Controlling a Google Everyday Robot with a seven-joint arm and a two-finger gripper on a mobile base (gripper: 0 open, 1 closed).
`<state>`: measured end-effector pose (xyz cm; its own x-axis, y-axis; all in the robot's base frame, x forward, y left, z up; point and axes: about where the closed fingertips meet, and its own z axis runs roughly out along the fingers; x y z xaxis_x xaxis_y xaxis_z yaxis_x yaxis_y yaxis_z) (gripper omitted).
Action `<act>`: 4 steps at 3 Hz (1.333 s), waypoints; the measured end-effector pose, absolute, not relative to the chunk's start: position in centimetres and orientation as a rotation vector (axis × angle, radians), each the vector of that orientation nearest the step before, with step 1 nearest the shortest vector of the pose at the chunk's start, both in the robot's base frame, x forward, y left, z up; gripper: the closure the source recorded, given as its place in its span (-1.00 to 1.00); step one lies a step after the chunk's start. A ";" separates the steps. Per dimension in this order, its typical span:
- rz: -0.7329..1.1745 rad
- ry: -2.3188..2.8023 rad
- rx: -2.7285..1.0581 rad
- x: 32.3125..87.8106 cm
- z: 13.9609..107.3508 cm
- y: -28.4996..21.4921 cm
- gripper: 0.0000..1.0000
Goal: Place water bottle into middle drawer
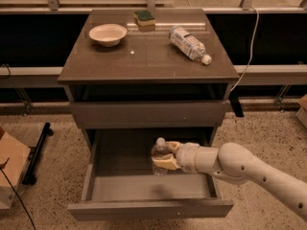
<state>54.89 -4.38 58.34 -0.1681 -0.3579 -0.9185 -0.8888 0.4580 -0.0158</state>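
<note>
The water bottle (159, 153), clear with a white cap, stands upright inside the open middle drawer (115, 188). My gripper (165, 157) reaches in from the right and is shut on the bottle's body, with cream fingers (165, 165) wrapped around it. The bottle's base is low over the drawer's pale grey floor, and I cannot tell whether it touches. The white arm runs off to the lower right.
On the cabinet top (144, 56) lie a stubbier bottle with a white-and-blue label (188, 43) on its side, a white bowl (108, 34) and a green sponge (144, 17). A shut drawer front (147, 114) sits above the open one. A cardboard box (9, 169) stands at left.
</note>
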 end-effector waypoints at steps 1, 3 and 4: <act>0.701 1.749 -1.034 55.0 56.2 -5.3 1.00; 0.729 1.765 -0.952 55.1 52.1 -7.4 1.00; 0.694 1.787 -0.928 55.3 49.5 -8.3 0.93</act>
